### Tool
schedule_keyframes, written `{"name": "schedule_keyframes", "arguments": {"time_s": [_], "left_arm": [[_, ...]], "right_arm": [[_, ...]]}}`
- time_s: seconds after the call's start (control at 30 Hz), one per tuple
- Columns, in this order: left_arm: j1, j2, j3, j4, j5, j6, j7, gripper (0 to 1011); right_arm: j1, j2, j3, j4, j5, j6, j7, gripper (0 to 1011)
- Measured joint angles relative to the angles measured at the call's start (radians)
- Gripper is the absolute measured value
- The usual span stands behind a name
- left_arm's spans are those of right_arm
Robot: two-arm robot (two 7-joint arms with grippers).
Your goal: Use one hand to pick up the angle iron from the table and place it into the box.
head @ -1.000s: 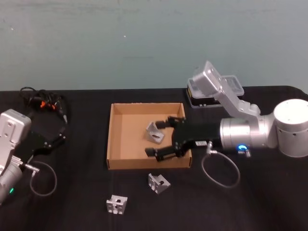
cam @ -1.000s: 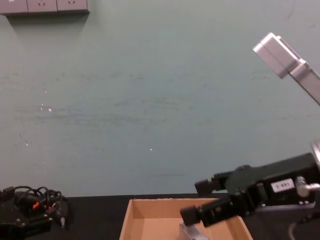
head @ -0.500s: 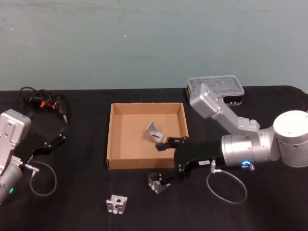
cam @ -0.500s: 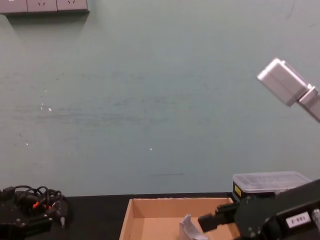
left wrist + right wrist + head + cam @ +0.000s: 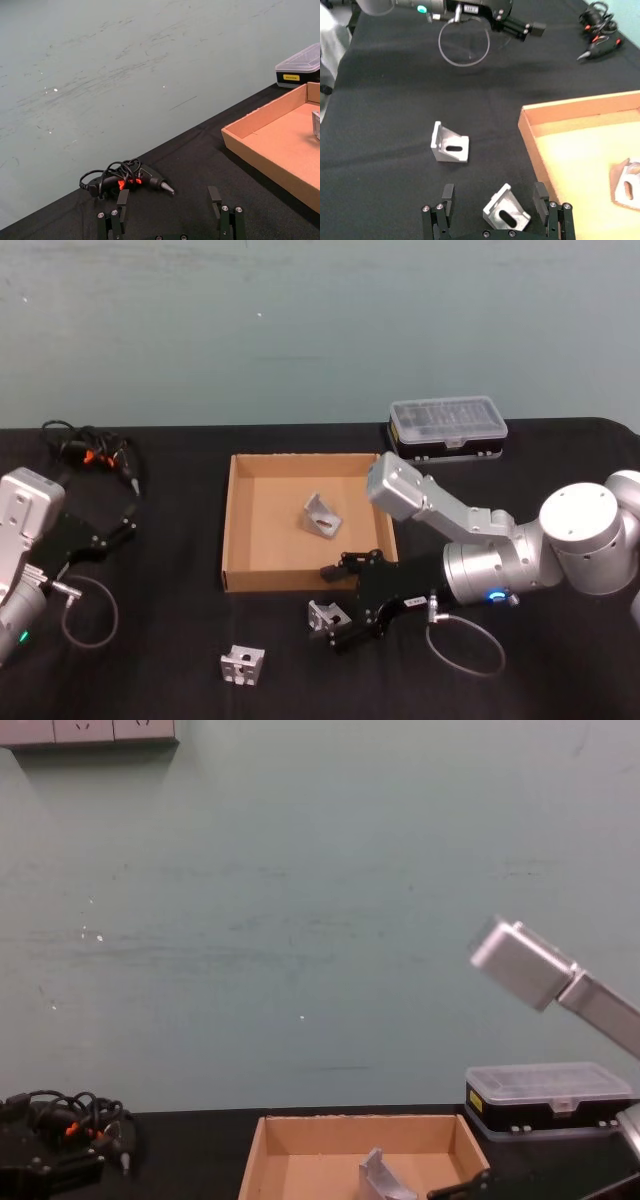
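Observation:
One light-grey angle iron point(image 5: 322, 517) lies inside the brown cardboard box point(image 5: 268, 535), also seen from the chest as angle iron point(image 5: 378, 1175) in the box point(image 5: 350, 1132). A second angle iron point(image 5: 328, 616) sits on the black table point(image 5: 170, 640) just in front of the box. My right gripper point(image 5: 331, 606) is low over it, open, one finger on each side; the right wrist view shows this angle iron point(image 5: 506, 214) between the fingers of the right gripper point(image 5: 493, 193). A third angle iron point(image 5: 243, 666) lies nearer the front. My left gripper point(image 5: 118, 528) is parked at the far left, open.
A black organiser case with a clear lid point(image 5: 446, 427) stands behind the box on the right. A corded tool with a cable bundle point(image 5: 90, 450) lies at the back left. The box's front wall point(image 5: 532, 150) is close to the right gripper.
My right gripper drew back from over the box, came down to the table in front of it, and now straddles a bracket there. The bracket inside the box stayed put. The left arm is unmoved.

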Motion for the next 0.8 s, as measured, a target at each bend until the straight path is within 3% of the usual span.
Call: {"name": "schedule_keyframes", "arguments": {"time_s": [0.3, 0.8], "left_arm": [[0.000, 0.000, 0.000, 0.000, 0.000, 0.000, 0.000, 1000], [0.000, 0.000, 0.000, 0.000, 0.000, 0.000, 0.000, 1000]], "right_arm": [[0.040, -0.025, -0.047, 0.071, -0.021, -0.010, 0.022, 1000], [0.068, -0.059, -0.078, 0.132, -0.032, -0.023, 0.036, 1000]]}}
